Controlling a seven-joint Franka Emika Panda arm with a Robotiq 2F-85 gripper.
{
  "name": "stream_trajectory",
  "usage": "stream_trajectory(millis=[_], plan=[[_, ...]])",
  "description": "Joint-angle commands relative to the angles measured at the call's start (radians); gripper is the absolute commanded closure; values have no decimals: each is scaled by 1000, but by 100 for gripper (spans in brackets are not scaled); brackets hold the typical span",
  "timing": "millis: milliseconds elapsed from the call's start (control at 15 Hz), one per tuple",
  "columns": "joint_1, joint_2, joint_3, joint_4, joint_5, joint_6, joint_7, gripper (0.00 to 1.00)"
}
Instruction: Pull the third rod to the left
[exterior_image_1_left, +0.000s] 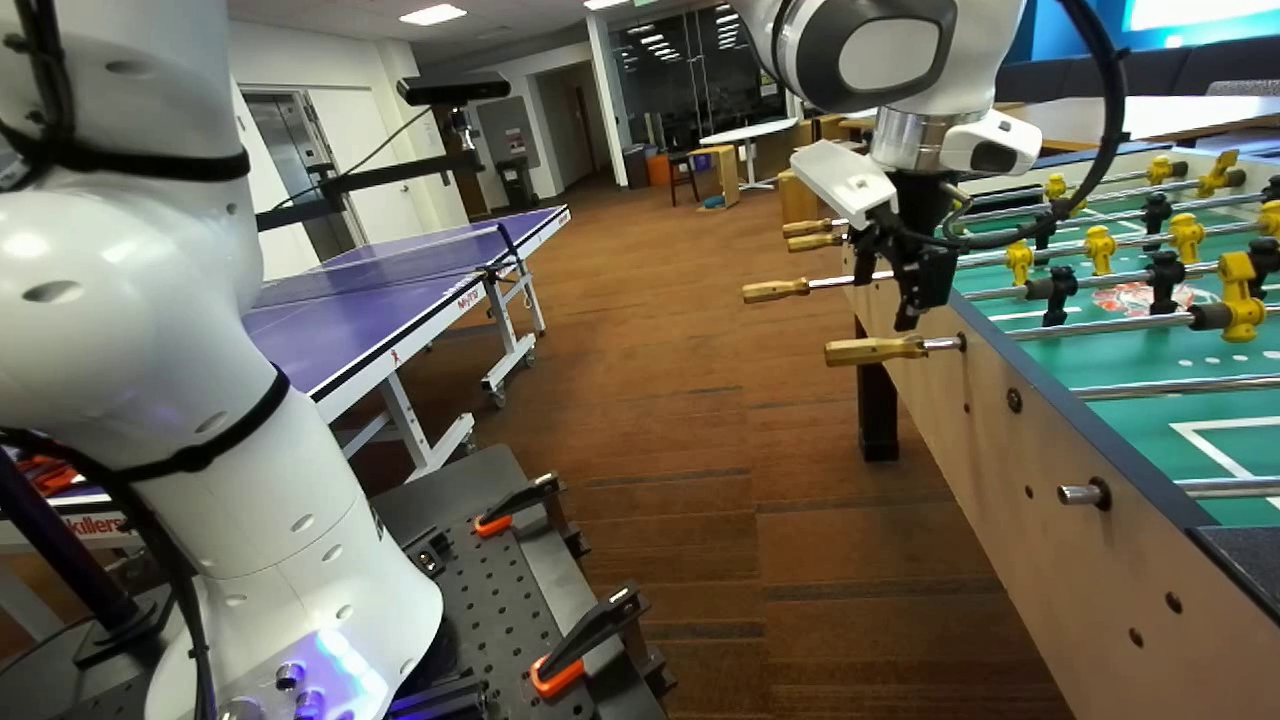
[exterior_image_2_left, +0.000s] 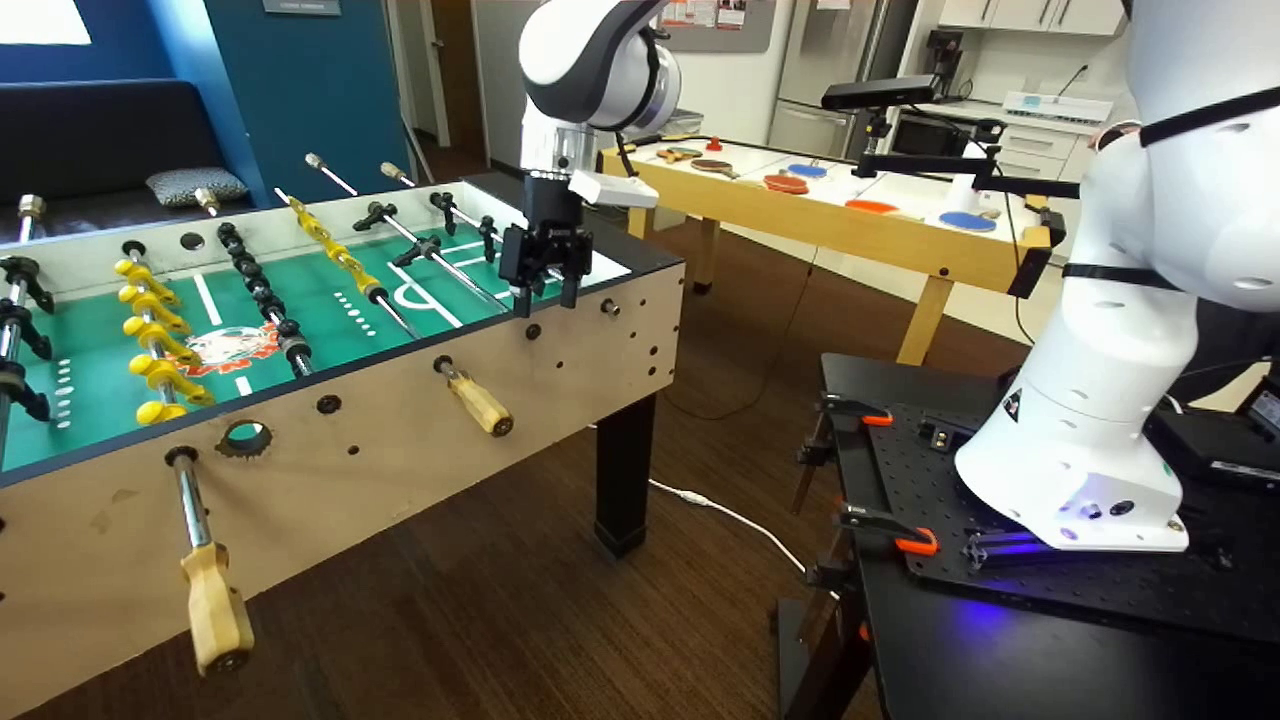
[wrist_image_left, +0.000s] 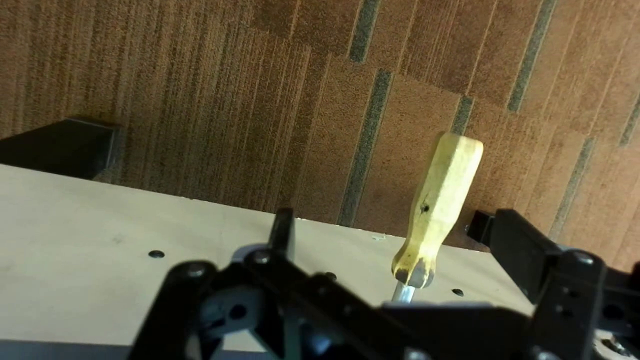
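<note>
In an exterior view, the third rod projects left from the foosball desk, between a bare rod end on the near side and another wooden handle on the far side. The pincer hangs above the third rod, released: its fingers stand spread and hold nothing. In the wrist view the rod's tan handle shows in the gap between them, apparently lower; no contact evident. Step in hand, as judged: approach, with the grasp outstanding. Next move calls for lowering until the fingers straddle the handle, clenching squarely on it, then drawing left along the rod's own axis, outward from the desk, without twisting.
</note>
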Motion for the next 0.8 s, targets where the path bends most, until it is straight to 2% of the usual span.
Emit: stream_trajectory(millis=[0, 267, 733], plan=[[-20, 12, 25, 2, -6, 21, 24, 0], [0, 51, 45, 1, -4, 90, 55, 0], [9, 147, 105, 17, 5, 327, 139, 0]])
